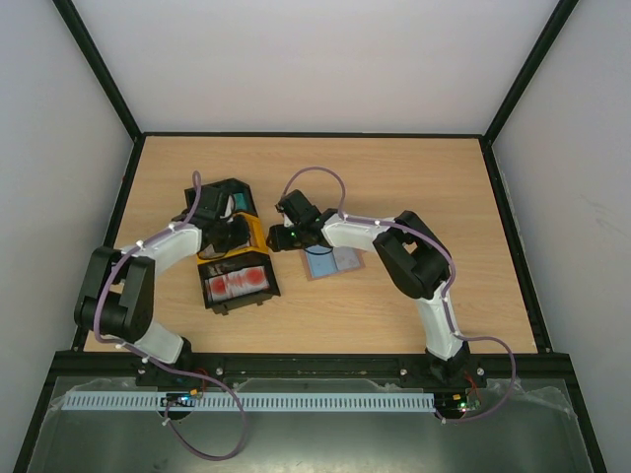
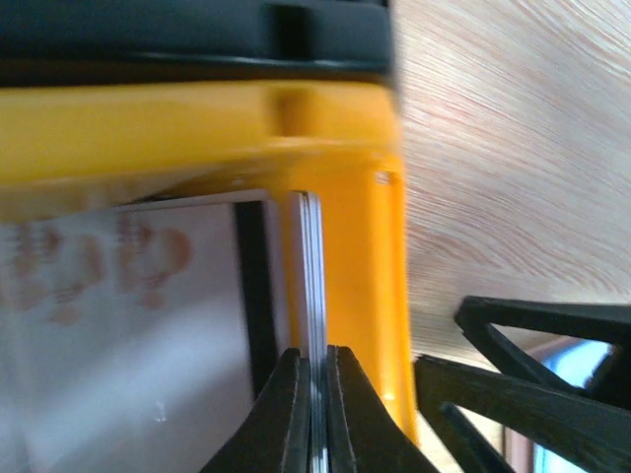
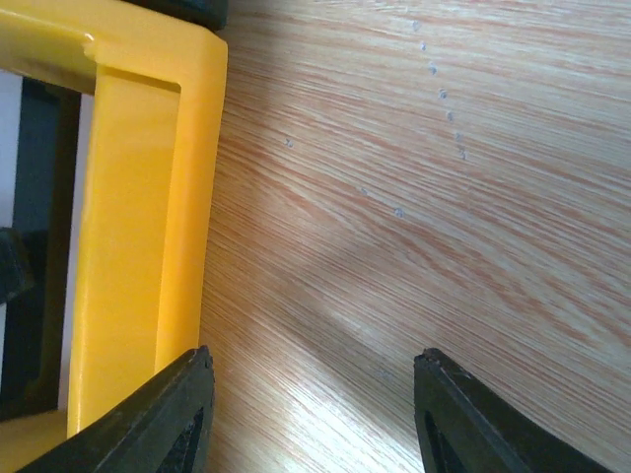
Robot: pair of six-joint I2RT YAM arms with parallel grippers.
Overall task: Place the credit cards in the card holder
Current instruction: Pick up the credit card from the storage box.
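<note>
My left gripper point(image 1: 237, 235) point(image 2: 314, 357) is shut on the edge of a thin stack of pale credit cards point(image 2: 313, 276), held edge-on inside the yellow tray point(image 1: 258, 235) point(image 2: 355, 246). A whitish card with red print point(image 2: 108, 305) lies beside them. Red-and-white cards point(image 1: 242, 283) lie in a black tray point(image 1: 212, 293); a teal card point(image 1: 240, 202) sits in another. The brown card holder point(image 1: 333, 262) lies open on the table, right of the trays. My right gripper point(image 1: 286, 229) point(image 3: 311, 389) is open and empty over bare wood beside the yellow tray's wall point(image 3: 138, 197).
The two grippers are close together; the right gripper's black fingers point(image 2: 532, 394) show just right of the yellow tray. A second black tray point(image 1: 219, 195) stands behind it. Black frame rails point(image 1: 118, 207) border the table.
</note>
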